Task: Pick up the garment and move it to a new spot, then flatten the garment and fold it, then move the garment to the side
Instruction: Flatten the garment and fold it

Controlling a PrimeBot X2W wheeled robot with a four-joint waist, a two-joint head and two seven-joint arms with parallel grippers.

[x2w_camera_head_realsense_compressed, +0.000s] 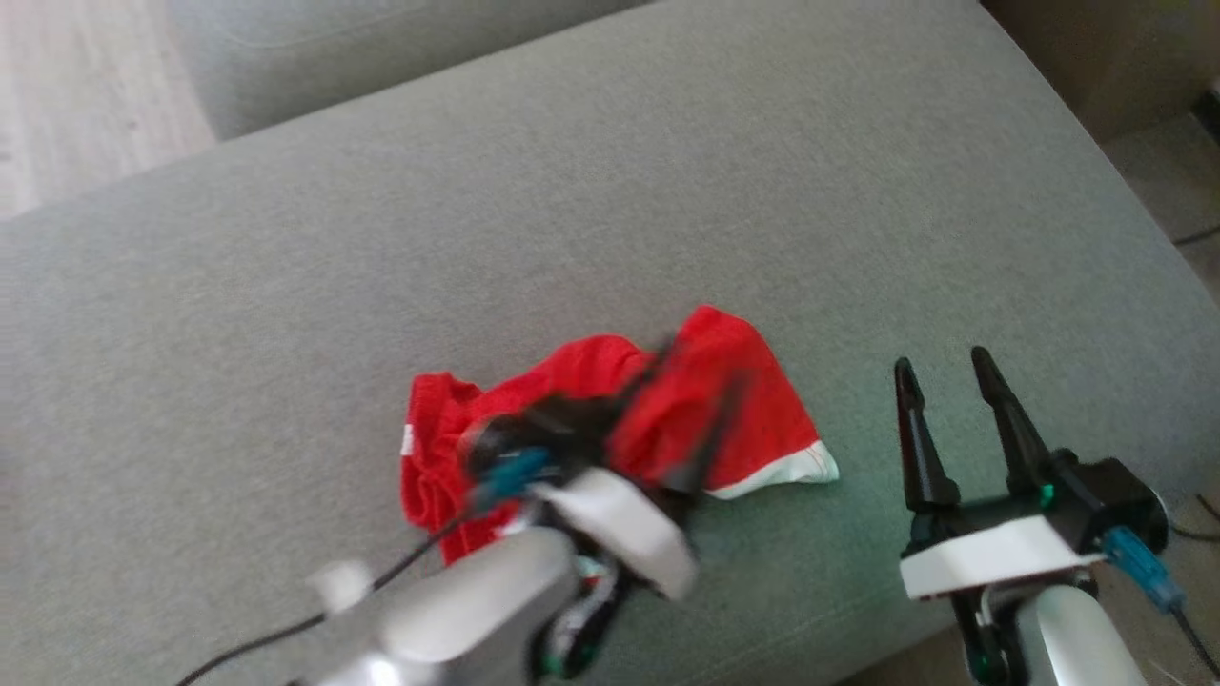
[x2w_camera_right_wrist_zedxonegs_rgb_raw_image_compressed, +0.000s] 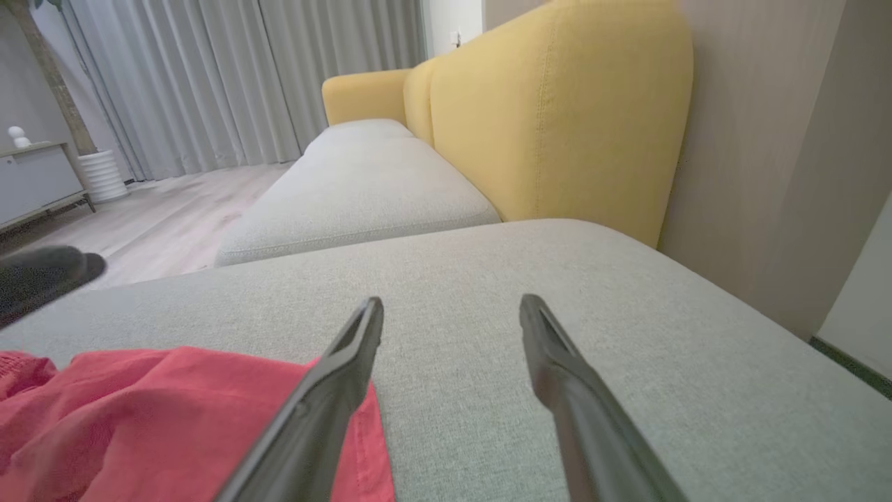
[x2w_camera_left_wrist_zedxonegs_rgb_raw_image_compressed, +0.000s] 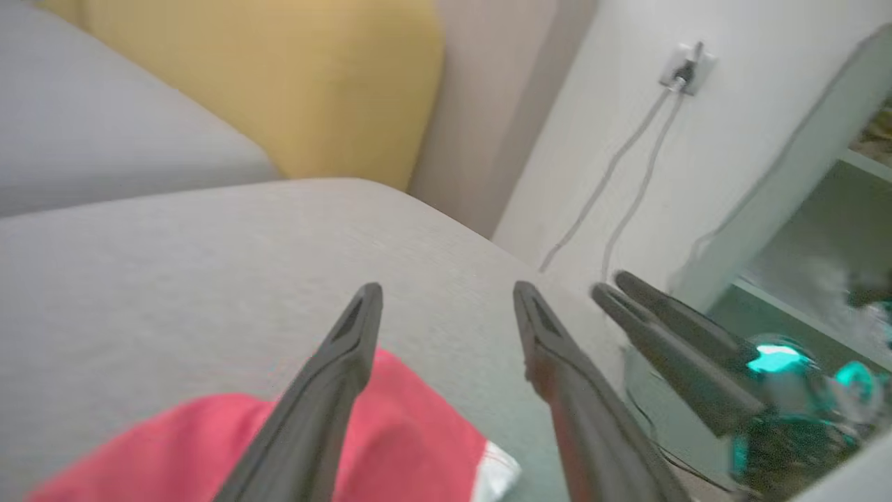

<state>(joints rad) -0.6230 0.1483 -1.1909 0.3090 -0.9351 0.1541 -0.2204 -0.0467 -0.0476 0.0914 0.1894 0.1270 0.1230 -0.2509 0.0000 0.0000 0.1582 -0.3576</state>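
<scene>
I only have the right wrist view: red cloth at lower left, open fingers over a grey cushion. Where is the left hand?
Observer: In the head view, the left hand hangs over the crumpled red garment, motion-blurred.
Operator: Gripping it?
Observer: No. Its own wrist view shows the fingers spread, nothing between them, garment below.
Operator: Any trim on the garment?
Observer: A white hem at the corner nearest the right hand.

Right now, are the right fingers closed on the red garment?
No, the right fingers stand apart and empty over the grey cushion, beside the red garment.
</scene>
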